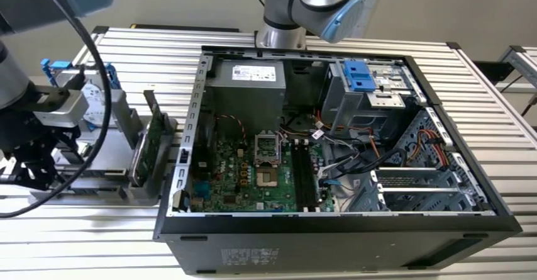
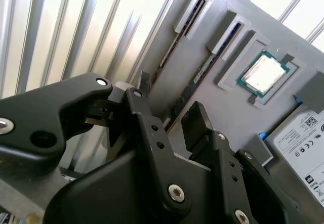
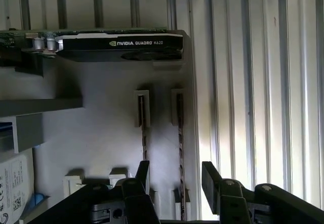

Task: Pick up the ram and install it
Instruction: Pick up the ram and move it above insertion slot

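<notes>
Two ram sticks stand on edge in slots of a grey parts holder. In the first wrist view, the ram nearer the holder's outer edge runs between the fingers of my open gripper. The other stick lines up with one fingertip. The second wrist view shows both sticks leading towards the gripper. I cannot tell whether the pads touch a stick. In the exterior view the gripper hangs over the holder at the far left, beside the open computer case.
On the holder also stand a green expansion card, a silver hard drive with blue rails and a processor chip. Inside the case the motherboard's black memory slots lie near the middle, with cables beside them.
</notes>
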Controlling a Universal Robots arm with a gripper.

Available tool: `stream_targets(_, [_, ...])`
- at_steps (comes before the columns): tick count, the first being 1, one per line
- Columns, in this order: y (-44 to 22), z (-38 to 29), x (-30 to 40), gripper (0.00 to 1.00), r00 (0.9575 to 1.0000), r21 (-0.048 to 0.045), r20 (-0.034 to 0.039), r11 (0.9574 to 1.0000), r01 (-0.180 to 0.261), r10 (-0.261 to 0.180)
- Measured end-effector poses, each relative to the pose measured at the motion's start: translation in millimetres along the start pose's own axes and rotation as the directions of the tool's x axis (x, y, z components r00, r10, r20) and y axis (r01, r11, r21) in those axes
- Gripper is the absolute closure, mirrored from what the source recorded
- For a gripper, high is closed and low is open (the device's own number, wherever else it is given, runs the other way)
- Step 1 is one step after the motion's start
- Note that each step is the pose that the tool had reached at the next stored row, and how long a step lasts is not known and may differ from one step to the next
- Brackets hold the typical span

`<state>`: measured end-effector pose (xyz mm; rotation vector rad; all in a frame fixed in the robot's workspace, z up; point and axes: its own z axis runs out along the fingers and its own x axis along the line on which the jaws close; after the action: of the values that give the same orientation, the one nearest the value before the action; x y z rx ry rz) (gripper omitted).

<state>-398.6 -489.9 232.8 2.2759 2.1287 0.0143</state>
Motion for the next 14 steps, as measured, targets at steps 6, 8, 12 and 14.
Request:
stream_targets(6, [-1.3, 1.8, -2.9, 0.00, 1.0000, 0.0005, 0.0001, 1.0000, 0.000, 0.000])
stream_targets(8, [-1.4, 2.5, -3.5, 0.00, 1.0000, 0.0008, 0.0000, 1.0000, 0.000, 0.000])
stream_targets(12, [-1.3, 4.1, -6.2, 0.00, 1.0000, 0.0022, 0.0001, 1.0000, 0.000, 0.000])
stream_targets(14, [-1.2, 5.1, -7.8, 0.00, 1.0000, 0.0029, 0.0002, 1.0000, 0.000, 0.000])
